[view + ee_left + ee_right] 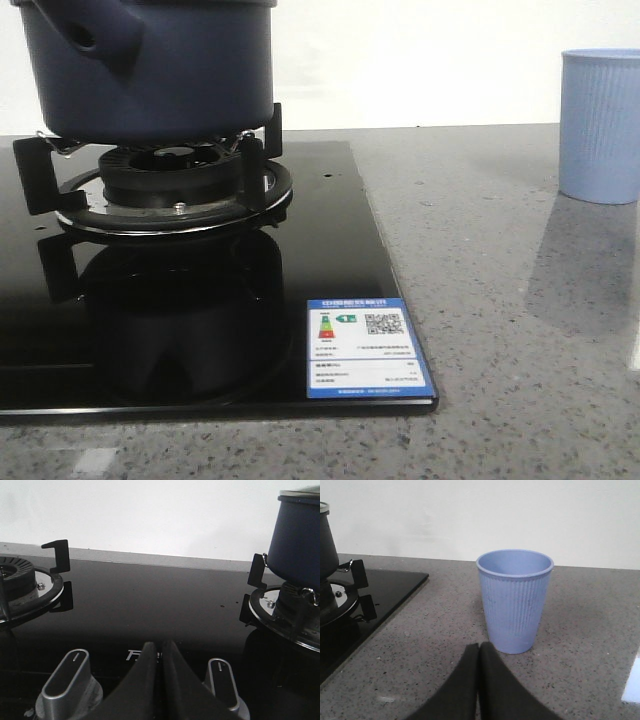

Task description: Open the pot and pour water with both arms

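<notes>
Here, left gripper point(159, 652) pressed together over the stove glass point(150, 605) between two knobs point(67, 682) — pot point(297, 535) off to one side on its burner point(287, 612). Right gripper point(479, 655) likewise closed, empty — light-blue cup point(515, 600) upright just ahead on the counter point(580, 645).

Blue energy label point(369, 347) with QR code on black glass hob point(200, 330), print unreadable

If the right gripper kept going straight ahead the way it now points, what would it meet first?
Most likely the light-blue cup, standing upright directly ahead of the shut right gripper; depth is hard to judge.
</notes>
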Robot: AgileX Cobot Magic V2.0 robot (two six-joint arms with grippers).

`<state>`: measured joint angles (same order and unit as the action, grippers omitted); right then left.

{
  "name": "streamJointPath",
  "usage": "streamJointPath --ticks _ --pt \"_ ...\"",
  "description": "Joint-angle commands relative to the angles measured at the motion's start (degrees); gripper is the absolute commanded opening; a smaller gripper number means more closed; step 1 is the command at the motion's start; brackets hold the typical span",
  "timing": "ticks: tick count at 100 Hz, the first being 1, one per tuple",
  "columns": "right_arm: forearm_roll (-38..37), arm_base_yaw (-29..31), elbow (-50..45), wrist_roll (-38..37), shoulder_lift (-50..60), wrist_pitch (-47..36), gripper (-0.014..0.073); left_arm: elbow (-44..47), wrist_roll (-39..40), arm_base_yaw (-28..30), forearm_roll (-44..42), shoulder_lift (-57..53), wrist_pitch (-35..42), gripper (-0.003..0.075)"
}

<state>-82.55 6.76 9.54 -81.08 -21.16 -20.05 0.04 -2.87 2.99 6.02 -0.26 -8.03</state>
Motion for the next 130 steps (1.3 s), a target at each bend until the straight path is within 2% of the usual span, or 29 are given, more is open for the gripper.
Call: streamJointPath --ticks 1,64,82,92,95,99,108,114,120,126,130 --pt "1.54 -0.11 1.48 0.16 -0.54 -0.02 -0.0066 1.96 0.44 -0.53 0.1 -1.5 4.05 -0.0019" --pt "1.54 -0.11 1.48 0.16 -0.54 -0.02 -0.0066 1.96 0.44 -0.53 0.1 -1.5 4.05 -0.0019" --pt "1.54 -0.78 1.48 0.16 -0.44 2.45 -0.0066 1.96 0.44 -0.53 0.1 -1.5 4.05 -0.0019" --pt "10.19 -2.98 1.48 1.23 -0.56 7.25 -0.0066 1.96 0.44 -0.53 0.1 -1.5 4.05 -0.0019" --pt "13.69 -3.61 1.48 3.49 -0.56 8.82 -0.0066 1.96 0.44 -0.53 0.1 -1.5 4.05 -0.0019" --pt "20.57 -4.02 1.18 10.42 -0.56 9.33 -0.0066 1.96 0.44 -0.53 0.1 -1.5 4.05 -0.0019" --pt "39.36 -4.68 0.39 35.63 -0.56 9.42 -0.0066 1.96 0.44 -0.53 0.1 -1.5 4.05 -0.0019" --pt "56.1 -4.84 -0.67 52.28 -0.56 10.87 -0.0066 1.96 0.44 -0.53 0.1 -1.5 4.05 -0.0019" --pt "70.28 -4.84 -1.54 64.92 -0.31 12.84 -0.0066 1.96 0.44 -0.53 0.1 -1.5 4.05 -0.0019" --pt "77.6 -5.28 -2.25 75.67 0.4 13.96 -0.0066 1.96 0.44 -0.53 0.1 -1.5 4.05 -0.0019" --pt "79.69 -5.63 -2.8 79.26 1.53 14.04 -0.0066 1.96 0.44 -0.53 0.1 -1.5 4.05 -0.0019"
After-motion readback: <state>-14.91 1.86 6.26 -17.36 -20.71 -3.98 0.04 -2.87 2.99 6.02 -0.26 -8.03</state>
